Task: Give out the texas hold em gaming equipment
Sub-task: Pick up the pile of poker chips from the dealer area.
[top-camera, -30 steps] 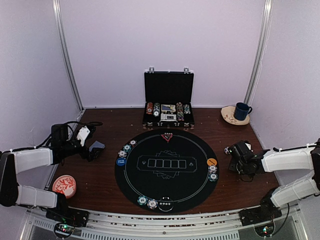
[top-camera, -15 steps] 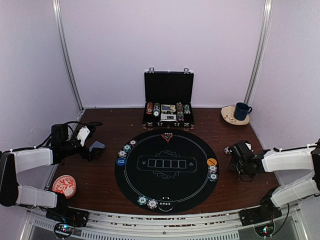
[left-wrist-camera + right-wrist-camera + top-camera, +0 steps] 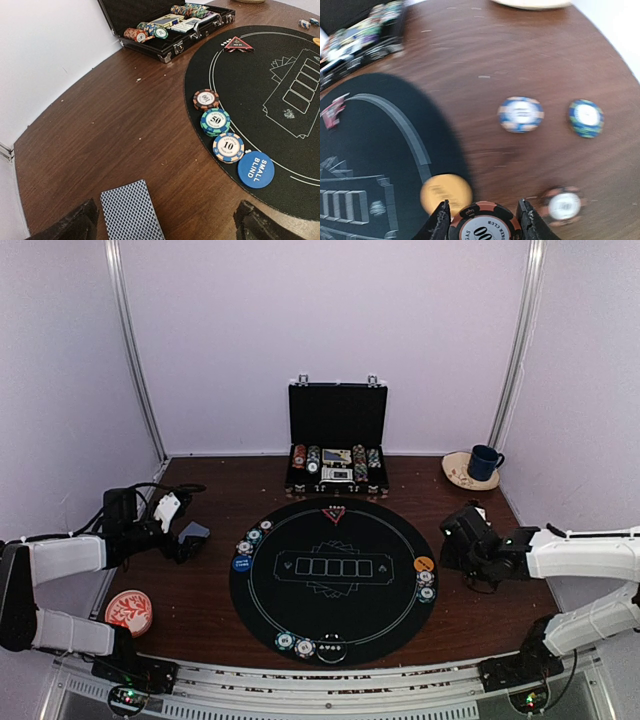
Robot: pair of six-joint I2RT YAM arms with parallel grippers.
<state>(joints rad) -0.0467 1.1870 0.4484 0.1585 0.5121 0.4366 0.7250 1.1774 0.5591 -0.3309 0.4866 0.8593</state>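
Observation:
My right gripper point(image 3: 485, 221) point(image 3: 452, 538) is shut on a black-and-orange poker chip point(image 3: 485, 227), held just above the right rim of the black round mat point(image 3: 333, 615). An orange button disc point(image 3: 446, 194) lies on the mat under it. Three loose chips point(image 3: 520, 114) lie on the wood to its right. My left gripper point(image 3: 165, 217) point(image 3: 190, 540) hangs open over a grey-blue-backed playing card point(image 3: 131, 210) on the wood. Beyond it, three chips point(image 3: 215, 121) and a blue button disc point(image 3: 255, 169) sit on the mat's left rim. A red triangle marker point(image 3: 238, 44) lies at the mat's far edge.
An open black briefcase point(image 3: 337, 440) with rows of chips stands behind the mat. A blue mug point(image 3: 485, 462) on a pale saucer sits at the back right. A red-and-white dish point(image 3: 128, 610) lies near the front left. Chips and a dark disc point(image 3: 331, 648) line the mat's near rim.
My right arm has swung left and a little away from me, toward the mat's rim, and its jaws have narrowed onto the chip. The left arm has not moved.

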